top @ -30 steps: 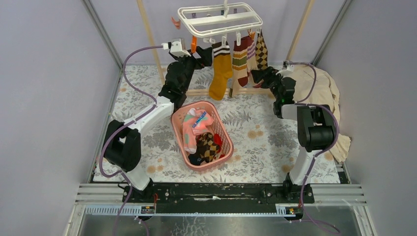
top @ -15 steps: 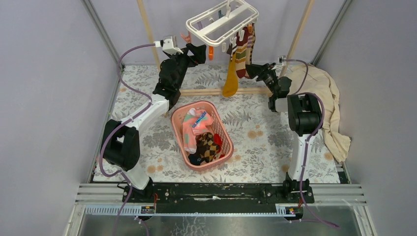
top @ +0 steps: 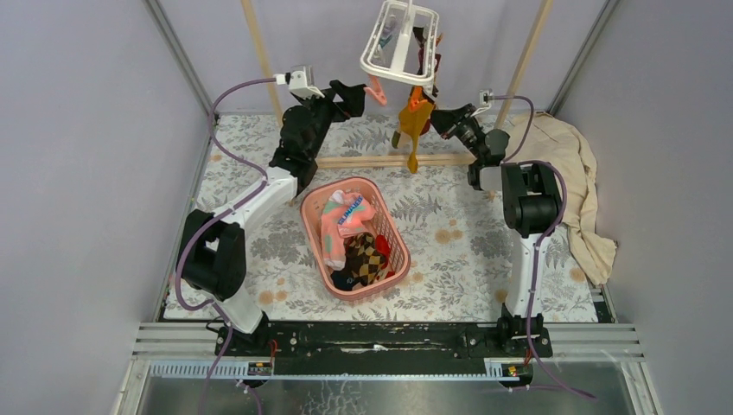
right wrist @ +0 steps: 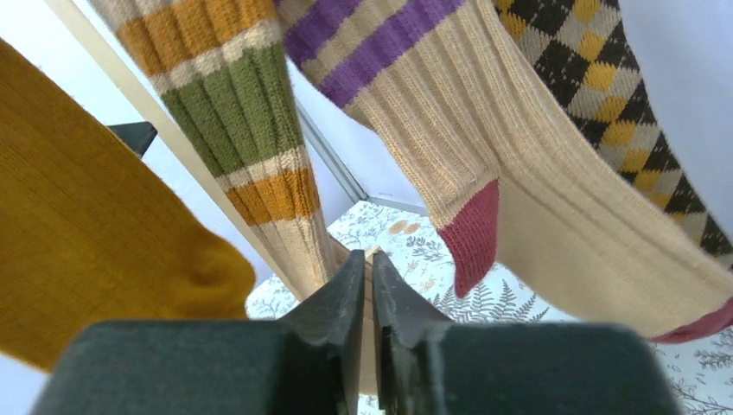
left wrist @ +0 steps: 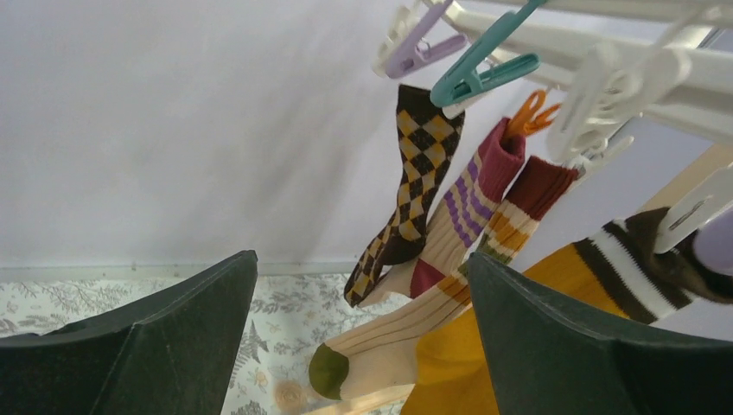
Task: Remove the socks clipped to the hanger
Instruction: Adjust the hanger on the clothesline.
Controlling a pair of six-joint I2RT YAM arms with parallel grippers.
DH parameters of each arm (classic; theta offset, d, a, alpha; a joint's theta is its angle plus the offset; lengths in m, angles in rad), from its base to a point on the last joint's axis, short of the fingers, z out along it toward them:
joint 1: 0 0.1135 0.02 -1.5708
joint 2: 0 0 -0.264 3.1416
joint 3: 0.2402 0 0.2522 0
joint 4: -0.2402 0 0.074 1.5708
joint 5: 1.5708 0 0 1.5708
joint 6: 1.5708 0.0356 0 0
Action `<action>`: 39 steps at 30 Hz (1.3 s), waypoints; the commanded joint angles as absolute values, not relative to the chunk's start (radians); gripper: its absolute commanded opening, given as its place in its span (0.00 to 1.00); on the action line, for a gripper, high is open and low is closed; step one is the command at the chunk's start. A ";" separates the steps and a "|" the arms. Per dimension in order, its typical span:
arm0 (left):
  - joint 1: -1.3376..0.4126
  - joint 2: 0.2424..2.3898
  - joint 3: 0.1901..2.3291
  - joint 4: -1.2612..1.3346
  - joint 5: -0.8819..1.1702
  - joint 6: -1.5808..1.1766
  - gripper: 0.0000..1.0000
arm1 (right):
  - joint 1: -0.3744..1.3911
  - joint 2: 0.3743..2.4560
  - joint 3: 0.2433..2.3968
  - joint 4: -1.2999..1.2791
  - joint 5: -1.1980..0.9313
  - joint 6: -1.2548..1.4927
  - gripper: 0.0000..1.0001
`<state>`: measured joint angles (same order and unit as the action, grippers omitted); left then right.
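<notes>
The socks (left wrist: 449, 225), soft and light by my reckoning, hung by their cuffs from the tilted hanger (top: 399, 43) at the worktop's (top: 449, 251) far side, so I had the right jaws pinched shut low on the green-striped sock (right wrist: 251, 138), left jaws gaping empty.

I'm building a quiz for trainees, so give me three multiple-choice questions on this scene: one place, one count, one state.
1. Where is the pink basket? A. on the table, near its middle B. hanging overhead C. on a chair
2. How many socks hang from the hanger? A. two B. four C. seven
3. The left fingers are: A. shut on a sock B. wide open C. out of view

A: the top view shows it standing there.
B: argyle sock, purple-striped sock, green-and-orange sock, mustard sock.
B: they stand far apart, holding nothing.
</notes>
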<state>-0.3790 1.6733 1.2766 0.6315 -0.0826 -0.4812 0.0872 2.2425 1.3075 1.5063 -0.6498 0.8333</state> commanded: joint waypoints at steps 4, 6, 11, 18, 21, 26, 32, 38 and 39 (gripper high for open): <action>-0.380 1.623 1.236 0.644 -0.042 -0.494 0.99 | 0.148 2.208 1.348 1.592 -0.752 0.865 0.29; -0.380 1.617 1.227 0.643 -0.037 -0.494 0.99 | 0.159 2.201 1.334 1.614 -0.753 0.871 0.34; -0.383 1.617 1.220 0.640 -0.015 -0.495 0.99 | 0.176 2.174 1.269 1.661 -0.764 0.870 0.46; -0.388 1.629 1.219 0.629 0.027 -0.497 0.99 | 0.173 2.124 1.152 1.699 -0.682 0.850 0.57; -0.394 1.635 1.218 0.627 0.045 -0.496 0.99 | 0.172 2.096 1.105 1.700 -0.645 0.826 0.56; -0.413 1.620 1.206 0.609 0.054 -0.486 0.99 | 0.172 2.032 1.016 1.700 -0.588 0.787 0.54; -0.465 1.541 1.139 0.579 0.004 -0.446 0.99 | 0.172 1.978 0.939 1.706 -0.566 0.757 0.53; -0.555 1.505 1.108 0.516 -0.048 -0.398 0.99 | 0.176 1.920 0.880 1.706 -0.560 0.739 0.53; -0.576 1.504 1.102 0.515 -0.055 -0.391 0.99 | 0.176 1.912 0.874 1.706 -0.564 0.739 0.53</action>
